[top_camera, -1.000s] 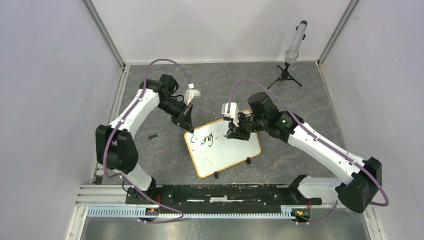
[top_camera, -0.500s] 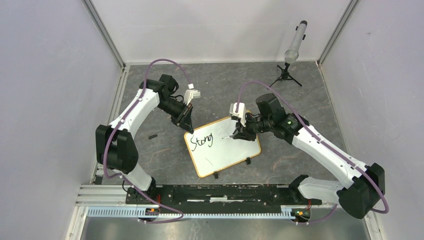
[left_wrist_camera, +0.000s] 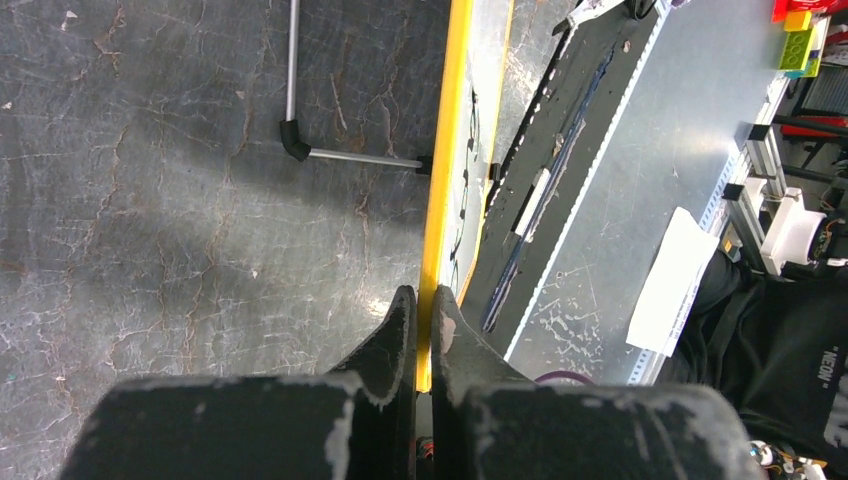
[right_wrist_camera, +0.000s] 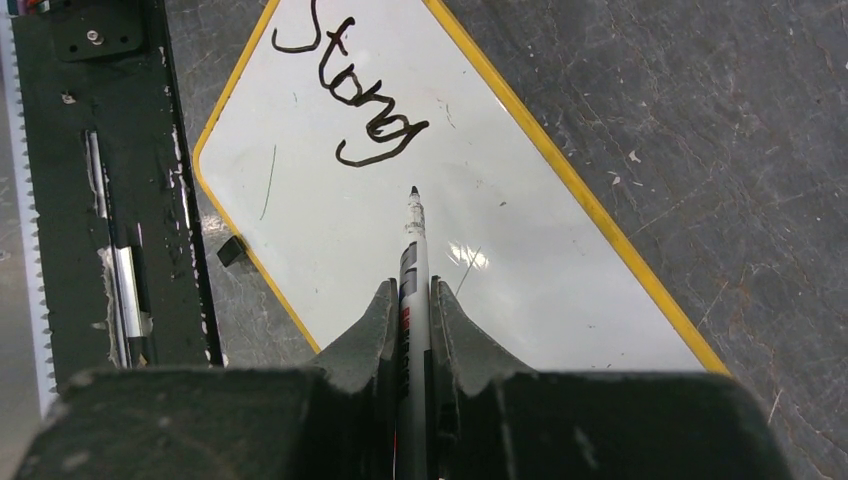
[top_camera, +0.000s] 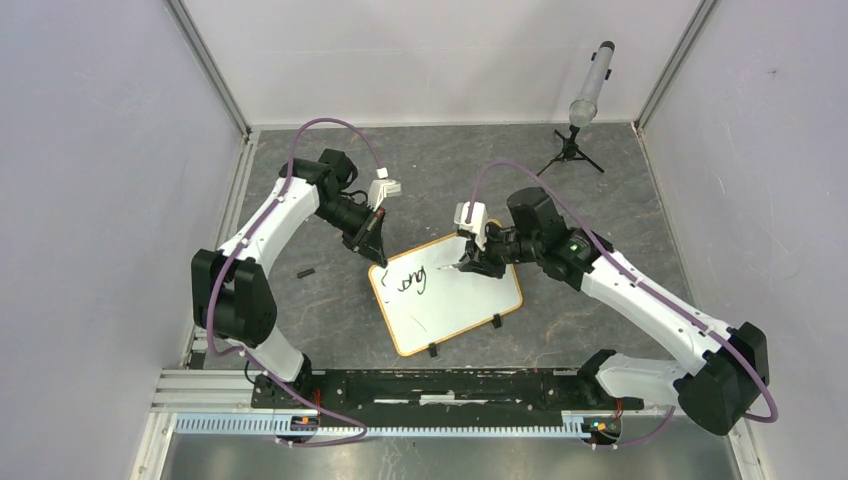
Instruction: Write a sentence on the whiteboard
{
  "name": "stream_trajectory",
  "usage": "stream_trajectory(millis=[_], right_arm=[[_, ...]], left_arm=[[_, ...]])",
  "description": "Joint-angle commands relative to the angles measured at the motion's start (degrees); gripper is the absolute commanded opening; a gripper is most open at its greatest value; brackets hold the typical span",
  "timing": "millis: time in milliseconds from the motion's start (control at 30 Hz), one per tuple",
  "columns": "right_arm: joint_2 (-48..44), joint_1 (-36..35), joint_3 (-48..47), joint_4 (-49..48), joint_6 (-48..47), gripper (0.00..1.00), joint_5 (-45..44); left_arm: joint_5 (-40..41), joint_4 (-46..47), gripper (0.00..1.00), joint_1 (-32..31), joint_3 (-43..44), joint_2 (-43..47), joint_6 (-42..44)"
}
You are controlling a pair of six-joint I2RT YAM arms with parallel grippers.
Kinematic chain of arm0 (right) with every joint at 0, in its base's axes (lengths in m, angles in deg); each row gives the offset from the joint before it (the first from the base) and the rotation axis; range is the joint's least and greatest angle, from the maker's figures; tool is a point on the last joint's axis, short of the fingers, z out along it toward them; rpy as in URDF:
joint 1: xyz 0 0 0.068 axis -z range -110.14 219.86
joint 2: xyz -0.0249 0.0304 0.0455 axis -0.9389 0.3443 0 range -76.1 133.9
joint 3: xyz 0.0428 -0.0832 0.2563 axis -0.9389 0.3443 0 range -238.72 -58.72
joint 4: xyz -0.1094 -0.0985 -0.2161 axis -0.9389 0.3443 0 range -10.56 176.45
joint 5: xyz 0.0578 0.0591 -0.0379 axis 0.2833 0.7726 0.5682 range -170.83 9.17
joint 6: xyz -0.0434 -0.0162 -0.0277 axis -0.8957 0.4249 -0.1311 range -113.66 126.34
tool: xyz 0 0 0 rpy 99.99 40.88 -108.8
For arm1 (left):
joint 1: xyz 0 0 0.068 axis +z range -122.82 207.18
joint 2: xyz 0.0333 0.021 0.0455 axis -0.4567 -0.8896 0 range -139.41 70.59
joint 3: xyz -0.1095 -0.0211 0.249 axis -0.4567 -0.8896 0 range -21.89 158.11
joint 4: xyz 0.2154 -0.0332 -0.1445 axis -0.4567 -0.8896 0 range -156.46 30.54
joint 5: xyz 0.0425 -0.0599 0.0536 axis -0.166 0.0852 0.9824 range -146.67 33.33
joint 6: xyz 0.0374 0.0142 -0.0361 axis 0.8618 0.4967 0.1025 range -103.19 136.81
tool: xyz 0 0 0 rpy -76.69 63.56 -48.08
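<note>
The whiteboard [top_camera: 465, 305], white with an orange-yellow frame, stands tilted on the grey floor mid-table. The word "Stong" is written in black near its far left corner. My left gripper [top_camera: 376, 252] is shut on the board's frame at that corner; the left wrist view shows both fingers [left_wrist_camera: 400, 325] pinching the yellow edge [left_wrist_camera: 440, 180]. My right gripper [top_camera: 470, 262] is shut on a white marker [right_wrist_camera: 413, 260]. The marker's black tip points at the board [right_wrist_camera: 480, 260] just past the last letter. I cannot tell if the tip touches the surface.
A small black object [top_camera: 306, 271] lies on the floor left of the board. A tripod with a grey cylinder [top_camera: 590, 85] stands at the back right. The black rail [top_camera: 440, 385] runs along the near edge. White walls enclose the sides and back.
My right gripper moved right along the board with the marker, then back a little to the far left. The word's first letters now look partly faded from above. The left arm stayed put.
</note>
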Motion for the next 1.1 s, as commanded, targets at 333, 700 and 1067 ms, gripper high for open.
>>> stream_trajectory(millis=[333,700,1067], right_arm=[[1.9,-3.9,0.2,-5.1,0.5,0.0,-8.1],[3.5,-4.2,-0.5,-5.8,0.5,0.0,-8.6],[3.8,-4.2,1.5,-5.3,-0.5,0.0,-10.5]], left_arm=[[0.5,0.4,0.02,0.2,0.8,-0.4,0.1],[0.4,0.4,0.02,0.2,0.6,-0.5,0.3],[0.4,0.4,0.02,0.1,0.4,-0.4,0.4]])
